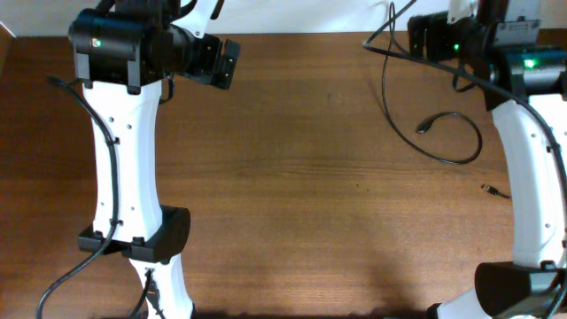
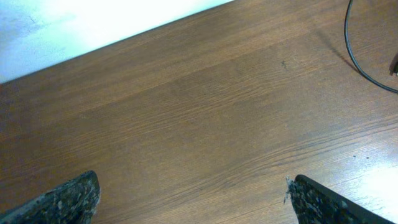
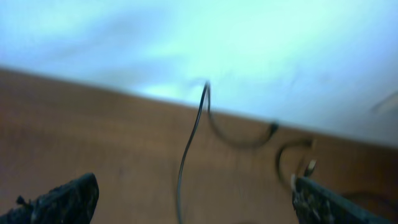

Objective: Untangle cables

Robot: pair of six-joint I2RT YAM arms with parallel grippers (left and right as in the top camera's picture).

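Observation:
One thin black cable (image 1: 386, 89) runs down from the far right corner of the table and curls into a loop (image 1: 465, 151) ending in a small plug (image 1: 425, 126). A second small plug (image 1: 493, 189) lies beside the right arm. My right gripper (image 1: 415, 35) hovers open over the cable's upper stretch. In the blurred right wrist view the cable (image 3: 186, 155) passes between the spread fingertips (image 3: 68, 200) of the right gripper (image 3: 193, 202), and a metal-tipped end (image 3: 309, 167) lies near the right finger. My left gripper (image 2: 193, 200) is open over bare wood, far from the cable (image 2: 356, 59).
The wooden table (image 1: 292, 177) ends at a white surface along its far edge (image 2: 93, 25). The white left arm (image 1: 124, 159) and white right arm (image 1: 532, 177) stand along the two sides, each with its own thicker black cable.

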